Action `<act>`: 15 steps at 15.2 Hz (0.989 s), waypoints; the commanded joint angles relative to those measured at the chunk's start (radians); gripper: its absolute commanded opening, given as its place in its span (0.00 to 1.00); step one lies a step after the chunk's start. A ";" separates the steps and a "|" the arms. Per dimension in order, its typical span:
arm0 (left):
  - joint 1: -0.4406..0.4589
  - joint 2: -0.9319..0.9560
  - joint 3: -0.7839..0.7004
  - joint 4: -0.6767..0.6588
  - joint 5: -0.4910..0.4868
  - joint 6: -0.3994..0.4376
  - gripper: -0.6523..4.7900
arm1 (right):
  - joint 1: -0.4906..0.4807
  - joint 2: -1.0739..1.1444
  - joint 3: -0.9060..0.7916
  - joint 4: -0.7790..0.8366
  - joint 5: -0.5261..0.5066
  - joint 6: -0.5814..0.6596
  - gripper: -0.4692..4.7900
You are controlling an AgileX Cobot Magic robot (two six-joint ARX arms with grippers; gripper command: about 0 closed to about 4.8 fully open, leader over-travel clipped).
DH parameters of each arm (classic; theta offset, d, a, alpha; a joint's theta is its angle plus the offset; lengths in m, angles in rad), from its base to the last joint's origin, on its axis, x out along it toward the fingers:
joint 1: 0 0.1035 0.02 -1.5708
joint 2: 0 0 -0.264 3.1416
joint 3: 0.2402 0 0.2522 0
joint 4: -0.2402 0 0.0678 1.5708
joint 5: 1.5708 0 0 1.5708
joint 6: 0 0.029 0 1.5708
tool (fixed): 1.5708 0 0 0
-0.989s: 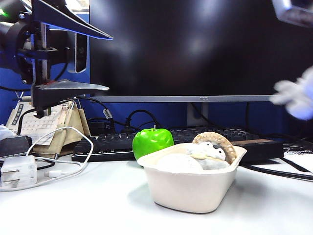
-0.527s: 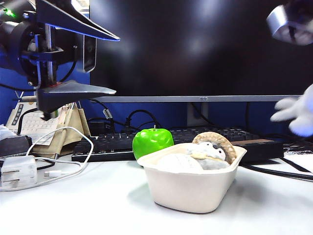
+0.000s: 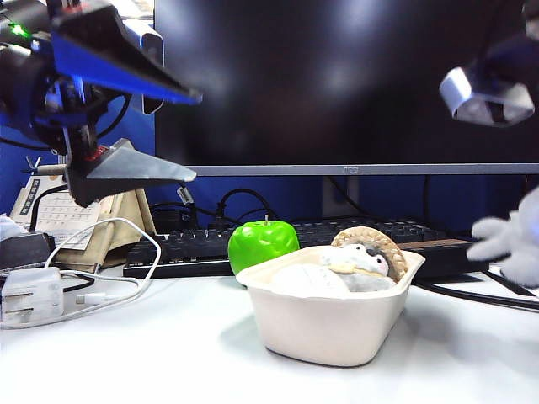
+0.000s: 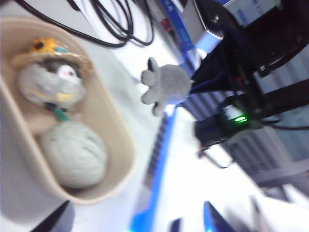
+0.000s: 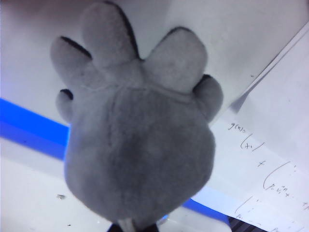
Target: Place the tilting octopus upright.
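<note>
At frame edge, octopus (image 3: 515,240) half cropped, right hand (image 5: 131,227) clamping it; left hand (image 3: 126,126) wide.

My left gripper (image 3: 173,130) with black wedge-shaped fingers edged blue, a green indicator light on its dark wrist housing, my right arm's silver-grey camera block (image 3: 484,94), black cabling behind.

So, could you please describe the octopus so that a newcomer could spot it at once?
Start at the beige tub mid-table, then look to the right edge of the exterior view. There the octopus hangs in the air from the shut right hand. Unlike the brown-backed toy in the tub, it is plain grey-white, with stubby tentacles.
</note>
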 commanded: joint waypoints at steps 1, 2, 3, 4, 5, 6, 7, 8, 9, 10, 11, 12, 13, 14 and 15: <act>-0.042 -0.003 0.006 -0.001 -0.084 0.082 0.75 | -0.023 0.021 0.004 -0.003 -0.002 -0.014 0.08; -0.097 -0.003 0.006 0.000 -0.142 0.084 0.75 | -0.050 0.040 0.004 -0.006 -0.010 -0.026 0.08; -0.135 -0.003 0.006 0.001 -0.184 0.085 0.75 | -0.068 0.056 0.004 -0.009 -0.025 -0.034 0.08; -0.165 -0.003 0.006 0.002 -0.219 0.093 0.75 | -0.079 0.068 0.004 -0.011 -0.027 -0.041 0.08; -0.230 -0.003 0.006 0.001 -0.298 0.130 0.75 | -0.086 0.095 0.004 -0.015 -0.029 -0.055 0.08; -0.259 -0.003 0.006 0.001 -0.342 0.133 0.75 | -0.086 0.111 0.004 -0.015 -0.035 -0.057 0.08; -0.286 -0.003 0.006 0.002 -0.393 0.138 0.75 | -0.086 0.127 0.004 -0.015 -0.043 -0.063 0.08; -0.331 -0.003 0.006 0.002 -0.461 0.168 0.75 | -0.086 0.156 0.004 -0.013 -0.043 -0.063 0.08; -0.360 -0.003 0.006 0.002 -0.502 0.177 0.75 | -0.086 0.175 0.004 -0.007 -0.043 -0.067 0.08; -0.378 -0.003 0.006 0.002 -0.535 0.177 0.75 | -0.086 0.187 0.004 0.000 -0.043 -0.077 0.08; -0.390 -0.003 0.006 0.001 -0.561 0.177 0.75 | -0.086 0.195 0.005 0.006 -0.043 -0.078 0.08; -0.404 -0.003 0.006 0.002 -0.588 0.178 0.75 | -0.086 0.209 0.004 0.019 -0.043 -0.078 0.08; -0.410 -0.003 0.006 0.002 -0.590 0.178 0.75 | -0.086 0.217 0.004 0.027 -0.043 -0.078 0.08; -0.412 -0.003 0.006 0.002 -0.606 0.177 0.75 | -0.086 0.224 0.004 0.031 -0.043 -0.078 0.08; -0.412 -0.003 0.006 0.001 -0.614 0.177 0.75 | -0.086 0.244 0.004 0.035 -0.043 -0.078 0.08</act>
